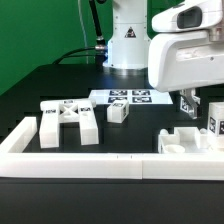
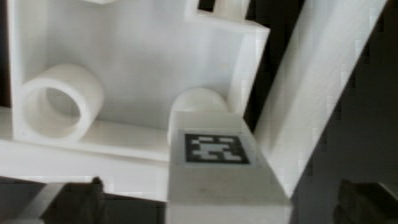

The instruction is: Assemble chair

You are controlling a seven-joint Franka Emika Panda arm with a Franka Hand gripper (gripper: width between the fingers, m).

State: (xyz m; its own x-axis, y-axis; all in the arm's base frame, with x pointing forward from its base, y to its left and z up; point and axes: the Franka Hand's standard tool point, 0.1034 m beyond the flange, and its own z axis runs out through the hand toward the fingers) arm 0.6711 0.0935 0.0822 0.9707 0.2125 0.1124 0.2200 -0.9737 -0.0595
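Observation:
My gripper (image 1: 203,112) hangs at the exterior view's right, open round a white chair leg (image 1: 215,118) with a square tag, standing upright. In the wrist view the tagged leg (image 2: 217,150) runs between my dark fingers (image 2: 71,203), and the gripper (image 2: 210,206) is open round its near end. The leg's far end lies against a white chair panel (image 2: 143,70) with a round peg (image 2: 57,100). That panel (image 1: 185,142) lies flat just under the gripper. A cross-braced chair frame (image 1: 70,122) lies at the left, and a small tagged block (image 1: 118,112) stands in the middle.
The marker board (image 1: 128,98) lies flat behind the small block. A long white border wall (image 1: 100,165) runs along the front and turns back at the left. The robot's base (image 1: 125,40) stands at the back on the black table.

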